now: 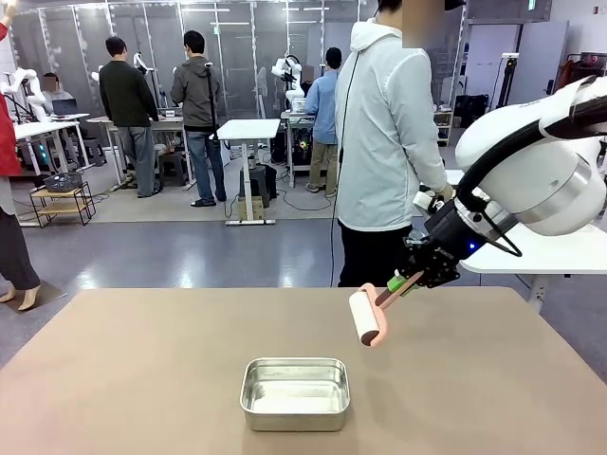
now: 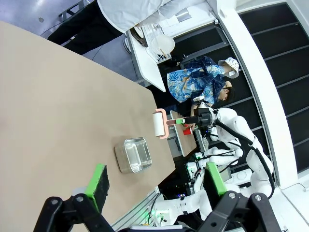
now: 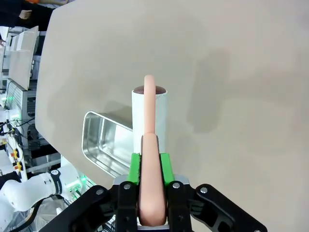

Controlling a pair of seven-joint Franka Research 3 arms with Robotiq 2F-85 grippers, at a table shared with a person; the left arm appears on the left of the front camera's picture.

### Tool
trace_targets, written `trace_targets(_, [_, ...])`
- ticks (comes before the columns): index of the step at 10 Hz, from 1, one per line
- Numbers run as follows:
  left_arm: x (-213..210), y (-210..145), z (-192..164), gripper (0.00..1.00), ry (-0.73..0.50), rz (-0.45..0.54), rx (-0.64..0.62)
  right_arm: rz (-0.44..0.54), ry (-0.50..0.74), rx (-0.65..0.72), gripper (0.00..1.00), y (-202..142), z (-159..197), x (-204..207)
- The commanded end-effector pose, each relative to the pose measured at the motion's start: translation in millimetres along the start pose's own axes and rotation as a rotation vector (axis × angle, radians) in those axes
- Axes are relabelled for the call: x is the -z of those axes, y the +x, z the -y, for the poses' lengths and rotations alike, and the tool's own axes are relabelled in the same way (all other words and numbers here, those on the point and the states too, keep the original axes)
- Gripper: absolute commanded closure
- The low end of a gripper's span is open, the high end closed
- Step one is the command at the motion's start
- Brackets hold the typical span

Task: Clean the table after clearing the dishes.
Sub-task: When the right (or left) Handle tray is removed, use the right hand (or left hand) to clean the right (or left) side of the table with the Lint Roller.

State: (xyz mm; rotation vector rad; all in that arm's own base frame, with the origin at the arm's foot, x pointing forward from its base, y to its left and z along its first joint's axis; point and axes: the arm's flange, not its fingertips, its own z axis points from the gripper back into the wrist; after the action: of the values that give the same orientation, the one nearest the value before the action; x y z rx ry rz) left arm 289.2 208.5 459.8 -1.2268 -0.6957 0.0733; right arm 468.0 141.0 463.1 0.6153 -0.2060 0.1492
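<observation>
The right gripper (image 1: 410, 277) clamped the roller (image 1: 366, 318) by its handle, drum beyond the fingertips over the table (image 1: 133, 379), likely ready to sweep; the left gripper (image 2: 155, 186) gaped empty.

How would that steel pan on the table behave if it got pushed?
The steel pan looks thin-walled and empty, so it is probably light for its size. Low, wide and flat-bottomed on the smooth table, it would likely slide rather than tip. Its shiny walls may be slippery to pinch.
</observation>
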Motion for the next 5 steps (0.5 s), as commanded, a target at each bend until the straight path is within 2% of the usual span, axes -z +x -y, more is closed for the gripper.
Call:
trace_targets(1, [-3,0,2,0.0,-0.011,0.007,-0.007,-0.017,-0.012,-0.016,1.0,2,0,-6])
trace_targets(2, [-3,0,2,0.0,-0.011,0.007,-0.007,-0.017,-0.012,-0.016,1.0,2,0,-6])
trace_targets(3, [-3,0,2,0.0,-0.011,0.007,-0.007,-0.004,-0.006,-0.005,0.8,0,1,-1])
trace_targets(5, [-3,0,2,0.0,-0.011,0.007,-0.007,-0.055,0.129,0.166,0.8,19,33,20])
